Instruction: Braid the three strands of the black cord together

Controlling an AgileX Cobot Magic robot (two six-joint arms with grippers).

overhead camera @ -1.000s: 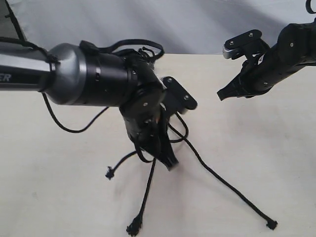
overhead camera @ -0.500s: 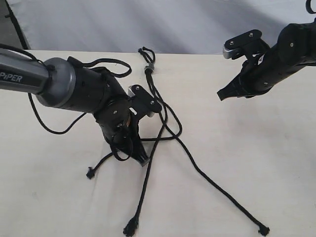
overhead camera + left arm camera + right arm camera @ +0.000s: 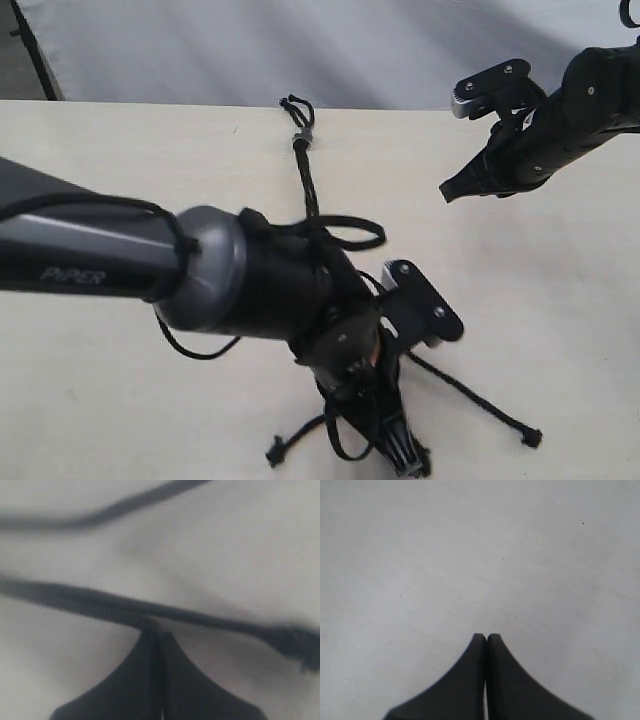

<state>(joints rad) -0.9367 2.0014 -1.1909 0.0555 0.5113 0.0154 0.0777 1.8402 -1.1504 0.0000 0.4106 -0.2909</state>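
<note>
The black cord lies on the table, its looped end and grey band at the far middle. The braided part runs toward me and disappears under my left arm. One strand trails right to a knot, and another knot lies near the front edge. My left gripper is low by the front edge, jaws together on a strand that crosses its tips and ends in a frayed knot. My right gripper hovers at the right rear, shut and empty.
The left arm's grey and black body covers the middle of the cord. Its glossy cable loops beneath it. A grey backdrop stands behind the table's far edge. The beige tabletop shows bare at the left and far right.
My left arm has swung right and toward the front edge, pulling its strand along. The left strand's knot has shifted right. The right arm has not moved.
</note>
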